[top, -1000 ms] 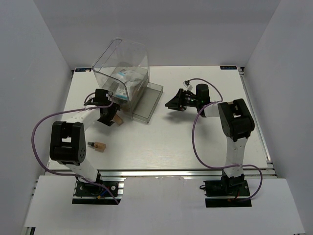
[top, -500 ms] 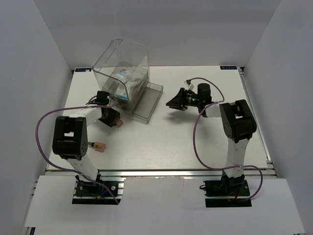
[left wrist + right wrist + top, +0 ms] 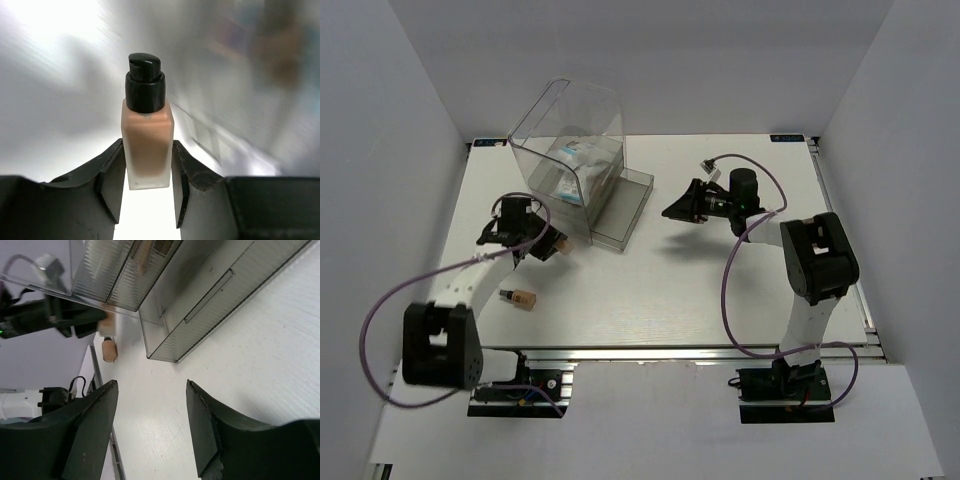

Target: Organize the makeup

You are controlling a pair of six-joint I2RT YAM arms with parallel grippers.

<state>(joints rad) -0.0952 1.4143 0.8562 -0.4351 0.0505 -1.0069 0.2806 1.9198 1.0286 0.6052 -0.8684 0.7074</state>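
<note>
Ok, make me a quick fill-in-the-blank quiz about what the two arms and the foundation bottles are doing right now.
1. The left gripper is shut on a tan foundation bottle with a ____ cap.
2. A second bottle lies on its ____ on the table.
3. The right gripper is open and holds ____.
Missing words: black; side; nothing.

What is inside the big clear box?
Through the clear box wall you can see white-and-blue packets piled inside. Anything under or behind the packets is covered, so I cannot tell.
</note>
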